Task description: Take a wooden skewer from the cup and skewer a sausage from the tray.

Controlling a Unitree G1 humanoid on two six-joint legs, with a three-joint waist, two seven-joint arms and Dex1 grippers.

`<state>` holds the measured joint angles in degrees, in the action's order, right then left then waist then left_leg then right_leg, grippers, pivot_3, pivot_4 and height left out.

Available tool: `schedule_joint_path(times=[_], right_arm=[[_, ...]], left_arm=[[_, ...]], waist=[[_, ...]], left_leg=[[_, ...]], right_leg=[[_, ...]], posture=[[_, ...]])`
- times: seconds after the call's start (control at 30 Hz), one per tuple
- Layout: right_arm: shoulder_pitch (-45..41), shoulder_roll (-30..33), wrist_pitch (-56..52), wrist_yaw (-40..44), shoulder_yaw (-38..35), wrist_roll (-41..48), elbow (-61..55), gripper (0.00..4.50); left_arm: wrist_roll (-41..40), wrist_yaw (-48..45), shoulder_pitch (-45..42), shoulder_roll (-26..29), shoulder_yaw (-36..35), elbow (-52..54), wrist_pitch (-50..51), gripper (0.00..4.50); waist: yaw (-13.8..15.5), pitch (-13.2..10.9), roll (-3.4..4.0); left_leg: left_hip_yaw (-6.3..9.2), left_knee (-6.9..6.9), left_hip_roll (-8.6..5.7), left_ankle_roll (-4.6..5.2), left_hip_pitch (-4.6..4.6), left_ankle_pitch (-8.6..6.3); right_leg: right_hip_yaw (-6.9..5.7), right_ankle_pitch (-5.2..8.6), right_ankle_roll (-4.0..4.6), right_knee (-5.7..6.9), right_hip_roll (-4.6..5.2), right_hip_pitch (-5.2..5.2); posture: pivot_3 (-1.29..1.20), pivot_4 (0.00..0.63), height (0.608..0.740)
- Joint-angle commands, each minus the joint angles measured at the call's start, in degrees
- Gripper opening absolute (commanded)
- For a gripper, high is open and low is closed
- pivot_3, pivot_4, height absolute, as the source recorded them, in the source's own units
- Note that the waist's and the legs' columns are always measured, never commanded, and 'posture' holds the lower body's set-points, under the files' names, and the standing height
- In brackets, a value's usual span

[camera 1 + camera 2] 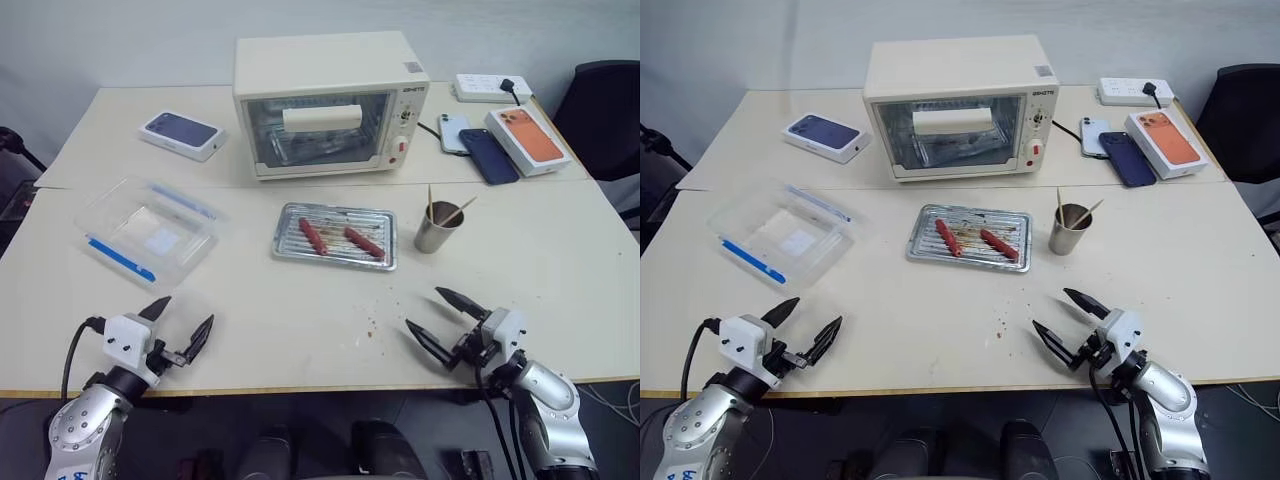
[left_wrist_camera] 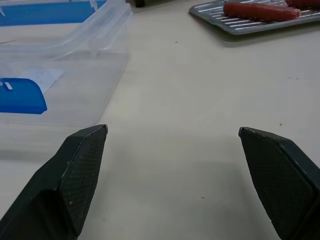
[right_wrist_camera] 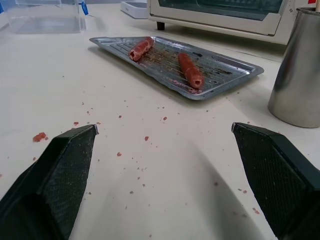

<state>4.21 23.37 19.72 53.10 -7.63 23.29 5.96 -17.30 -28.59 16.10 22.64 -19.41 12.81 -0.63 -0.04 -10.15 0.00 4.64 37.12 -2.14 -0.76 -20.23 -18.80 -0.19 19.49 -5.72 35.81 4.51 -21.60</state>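
Both our grippers, left (image 1: pixel 183 322) and right (image 1: pixel 448 316), hover spread open and empty above the near table edge, while wooden skewers (image 1: pixel 459 211) stand in the cup (image 1: pixel 437 229) beside the tray (image 1: pixel 336 258) holding two sausages (image 1: pixel 313 236).

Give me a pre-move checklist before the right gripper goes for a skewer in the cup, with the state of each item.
1. Right gripper open and holding nothing: ok.
2. Left gripper open and holding nothing: ok.
3. Skewers standing in the cup, tips sticking out above the rim: ok.
4. Cup upright, just right of the tray, not touching it: ok.
5. Two sausages lying in the tray, apart from each other: ok.
6. Table between right gripper and cup free of obstacles, only small crumbs: ok.
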Motion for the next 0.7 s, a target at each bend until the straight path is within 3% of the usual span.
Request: schedule_joint_path(times=[0.03,0.2,0.37,0.47,0.6,0.7], right_arm=[[-0.1,0.1,-0.8,-0.7,-1.2,1.8,-2.8,4.50],[3.7,5.0,-6.6,-4.3,-10.6,8.0,-11.3,4.50],[11.3,10.0,-8.9,-3.5,-20.6,10.4,-9.9,4.50],[12.5,11.2,-9.6,-3.9,-22.6,9.2,-9.4,4.50],[8.6,15.9,-17.0,-4.3,-23.3,12.6,-12.8,4.50],[0.7,26.1,-28.4,-1.1,-21.6,17.2,-15.9,4.50]], left_arm=[[-0.3,-0.6,-1.4,1.0,0.8,1.9,0.3,4.45],[-9.4,-9.6,-3.8,4.9,0.5,5.8,3.6,4.45],[-17.9,-19.8,-6.7,11.5,1.9,9.7,8.9,4.45],[-21.3,-21.3,-11.4,13.1,2.9,10.2,11.9,4.45],[-17.0,-20.6,-17.7,12.3,4.5,7.8,8.9,4.45],[-21.2,-20.9,-18.8,12.6,4.9,9.3,13.4,4.45]], waist=[[0.0,0.0,0.00],[0.1,0.0,0.02],[1.1,0.0,0.04],[1.1,0.0,0.09],[0.3,-0.1,0.24],[-0.7,-0.3,0.57]], left_leg=[[0.00,0.00,0.00,0.00,0.00,0.00],[0.00,0.00,0.00,0.00,-0.02,0.00],[0.01,-0.01,-0.01,0.05,-0.05,-0.04],[-0.03,0.00,0.03,0.03,-0.04,-0.02],[-0.37,-0.01,0.02,0.09,0.13,-0.01],[-0.55,0.04,0.02,0.13,0.12,-0.02]], right_leg=[[0.00,0.00,0.00,0.01,0.00,0.00],[0.00,0.00,0.00,0.03,0.01,-0.02],[0.00,0.00,0.00,-0.11,0.03,0.01],[0.01,0.00,0.00,-0.09,0.00,0.01],[0.29,-0.02,-0.02,0.09,-0.03,0.02],[0.46,-0.05,-0.08,0.14,-0.08,-0.03]], posture=[[0.00,0.150,0.740],[0.00,0.150,0.740],[0.00,0.150,0.740],[0.00,0.150,0.740],[0.00,0.150,0.740],[0.00,0.150,0.740]])
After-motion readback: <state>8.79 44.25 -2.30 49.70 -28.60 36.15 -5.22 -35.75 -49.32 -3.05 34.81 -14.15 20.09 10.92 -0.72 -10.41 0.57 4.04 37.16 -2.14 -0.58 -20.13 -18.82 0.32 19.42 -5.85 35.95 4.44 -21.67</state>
